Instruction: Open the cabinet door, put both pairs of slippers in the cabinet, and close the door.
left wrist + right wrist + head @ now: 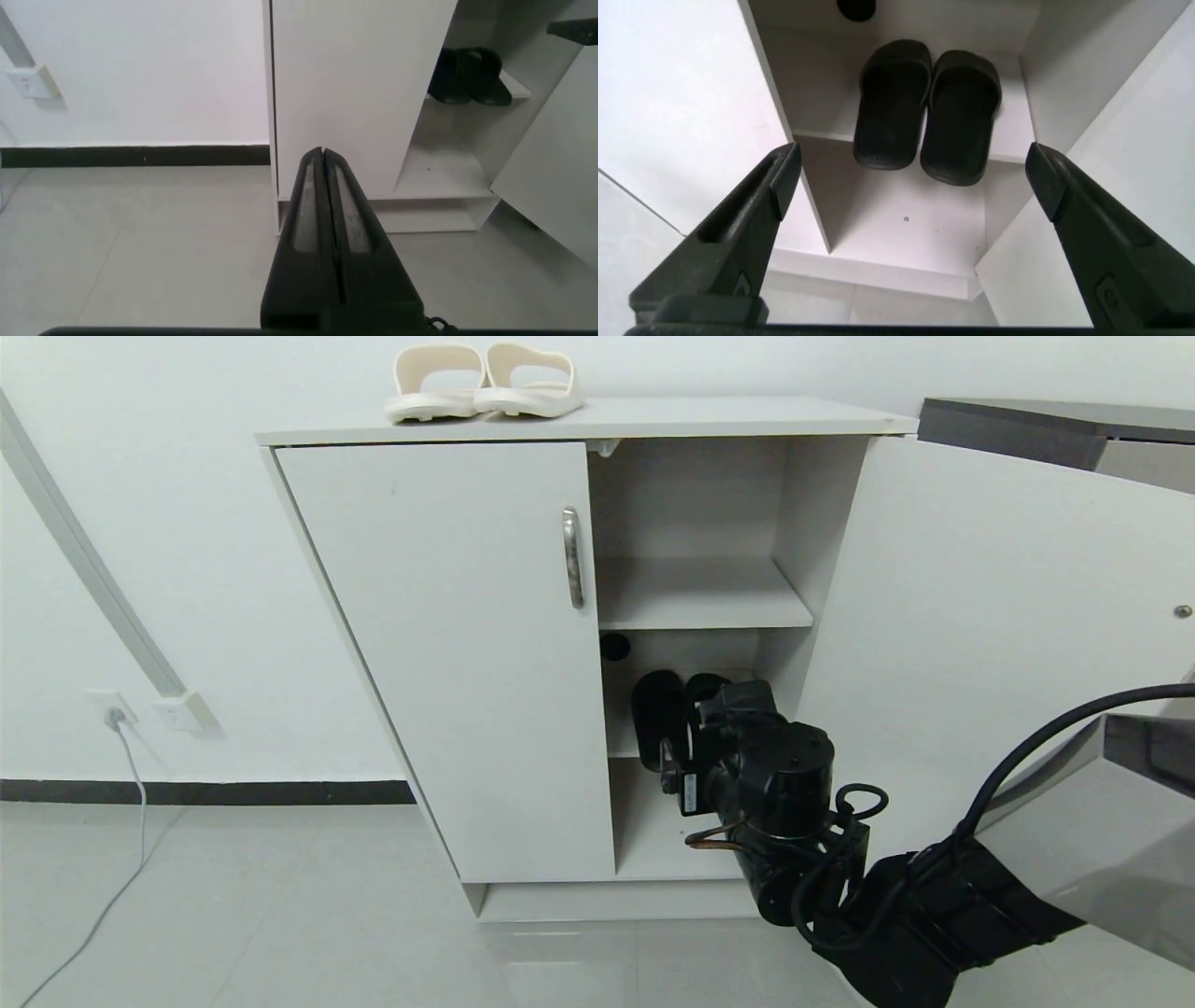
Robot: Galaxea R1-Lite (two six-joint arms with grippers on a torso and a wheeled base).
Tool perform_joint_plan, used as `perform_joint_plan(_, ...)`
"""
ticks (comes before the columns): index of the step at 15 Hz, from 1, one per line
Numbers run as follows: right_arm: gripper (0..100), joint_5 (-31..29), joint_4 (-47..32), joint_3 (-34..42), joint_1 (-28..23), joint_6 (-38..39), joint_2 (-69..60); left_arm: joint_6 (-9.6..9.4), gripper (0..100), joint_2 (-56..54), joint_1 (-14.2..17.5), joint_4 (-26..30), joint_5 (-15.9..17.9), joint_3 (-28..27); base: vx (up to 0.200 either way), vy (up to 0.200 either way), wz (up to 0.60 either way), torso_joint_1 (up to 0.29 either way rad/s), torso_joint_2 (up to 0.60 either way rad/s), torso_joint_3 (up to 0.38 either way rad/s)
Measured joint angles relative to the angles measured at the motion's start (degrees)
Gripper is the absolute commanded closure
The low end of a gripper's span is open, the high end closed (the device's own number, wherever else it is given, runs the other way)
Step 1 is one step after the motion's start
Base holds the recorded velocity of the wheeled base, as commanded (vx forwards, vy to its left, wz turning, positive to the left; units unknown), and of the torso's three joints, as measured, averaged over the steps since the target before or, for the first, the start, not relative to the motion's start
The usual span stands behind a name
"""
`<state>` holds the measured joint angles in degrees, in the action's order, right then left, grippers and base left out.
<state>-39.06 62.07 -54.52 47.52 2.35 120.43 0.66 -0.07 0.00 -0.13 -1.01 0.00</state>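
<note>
The right pincer (912, 157), spread wide and empty, faced the black slippers (957, 112) on the cabinet's (439, 663) middle shelf. The white slippers (523, 397) lay on the left half of the cabinet top, above and left of it, long axes front-to-back. The left pincer (323, 163) hung low, pressed together.

white cabinet (448, 663), cream slippers (537, 399), black slippers (892, 103), silver handle (572, 558), pale grey floor (280, 915)
</note>
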Motion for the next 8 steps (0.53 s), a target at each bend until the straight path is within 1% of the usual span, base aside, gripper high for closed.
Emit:
perform_joint_plan(3,0,0.0,0.0,0.6,0.0,-0.1,0.0,0.02,100,0.0,0.0,0.0,0.0,0.0,0.000,0.000,0.00,0.000,0.00,0.000)
perform_joint_plan(8,0,-0.1,0.6,0.9,-0.1,-0.1,0.0,0.02,100,0.0,0.0,-0.1,0.0,0.0,0.000,0.200,0.00,0.002,0.00,0.004)
